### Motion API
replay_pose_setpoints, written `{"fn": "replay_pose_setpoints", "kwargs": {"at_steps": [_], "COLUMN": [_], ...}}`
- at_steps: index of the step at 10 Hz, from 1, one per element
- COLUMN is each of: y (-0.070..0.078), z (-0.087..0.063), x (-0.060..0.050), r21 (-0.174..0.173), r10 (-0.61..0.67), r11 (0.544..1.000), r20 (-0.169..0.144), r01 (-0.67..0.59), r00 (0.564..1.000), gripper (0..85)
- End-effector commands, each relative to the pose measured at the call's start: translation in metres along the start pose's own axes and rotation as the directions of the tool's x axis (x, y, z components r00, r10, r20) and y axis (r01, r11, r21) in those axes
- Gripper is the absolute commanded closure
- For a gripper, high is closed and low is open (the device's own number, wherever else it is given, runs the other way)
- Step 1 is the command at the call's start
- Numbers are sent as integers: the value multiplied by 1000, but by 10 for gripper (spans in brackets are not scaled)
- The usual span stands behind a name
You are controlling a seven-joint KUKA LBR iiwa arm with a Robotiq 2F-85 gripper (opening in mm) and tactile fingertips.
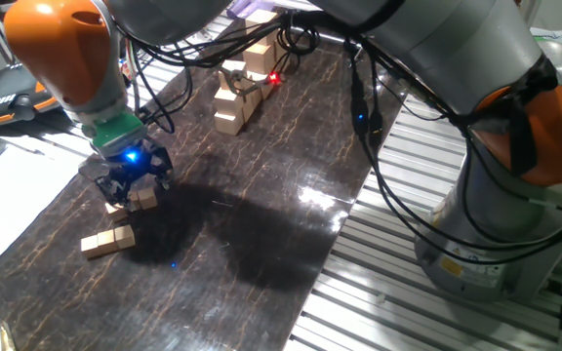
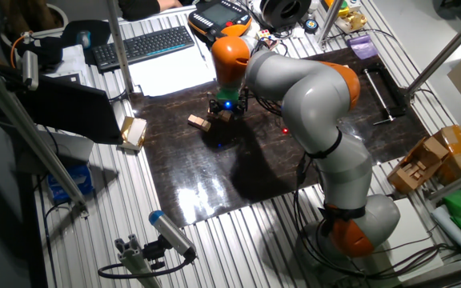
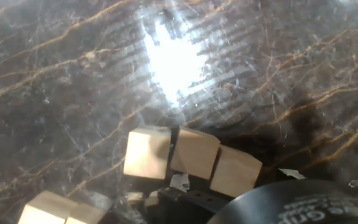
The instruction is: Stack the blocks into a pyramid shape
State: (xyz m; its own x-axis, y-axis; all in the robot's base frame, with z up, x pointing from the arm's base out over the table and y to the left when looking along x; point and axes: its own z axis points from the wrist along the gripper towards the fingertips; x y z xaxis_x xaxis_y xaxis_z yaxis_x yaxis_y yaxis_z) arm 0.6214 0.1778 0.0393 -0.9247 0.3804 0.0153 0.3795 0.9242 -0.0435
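Note:
Three tan blocks lie side by side in a short row on the dark mat: one [image 3: 146, 154], a second [image 3: 194, 152], a third [image 3: 235, 172]. Two more blocks [image 3: 45, 209] lie together at the lower left of the hand view, and show as a separate pair [image 1: 107, 240] in one fixed view. My gripper [image 1: 135, 190] hangs low over the pair, its dark fingers spread apart, with no block lifted. In the other fixed view the gripper [image 2: 224, 112] sits beside the row. No pyramid shape shows; every block of the row and the pair rests flat on the mat.
A stepped stack of larger pale blocks [image 1: 234, 97] stands at the back of the dark marbled mat [image 1: 261, 234]. Cables trail over the mat's far end [image 1: 359, 107]. A keyboard [image 2: 146, 44] and papers lie beyond the mat. A slatted metal table [image 1: 408, 283] surrounds it.

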Motion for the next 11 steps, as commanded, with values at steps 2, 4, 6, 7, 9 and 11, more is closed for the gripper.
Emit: {"fn": "replay_pose_setpoints", "kwargs": {"at_steps": [2, 4, 6, 7, 9, 11], "y": [-4, -6, -7, -8, -11, -18], "z": [2, 2, 3, 3, 4, -2], "x": [-3, -4, -4, -4, -4, -2], "r21": [1, -8, -17, -22, -20, -2], "r10": [-8, -16, -19, -21, -53, -89], "r11": [1000, 1000, 1000, 1000, 998, 996], "r20": [8, 2, -1, 0, 15, 21], "r01": [8, 16, 19, 21, 53, 89], "r00": [1000, 1000, 1000, 1000, 999, 996], "gripper": [157, 230, 327, 357, 520, 623]}}
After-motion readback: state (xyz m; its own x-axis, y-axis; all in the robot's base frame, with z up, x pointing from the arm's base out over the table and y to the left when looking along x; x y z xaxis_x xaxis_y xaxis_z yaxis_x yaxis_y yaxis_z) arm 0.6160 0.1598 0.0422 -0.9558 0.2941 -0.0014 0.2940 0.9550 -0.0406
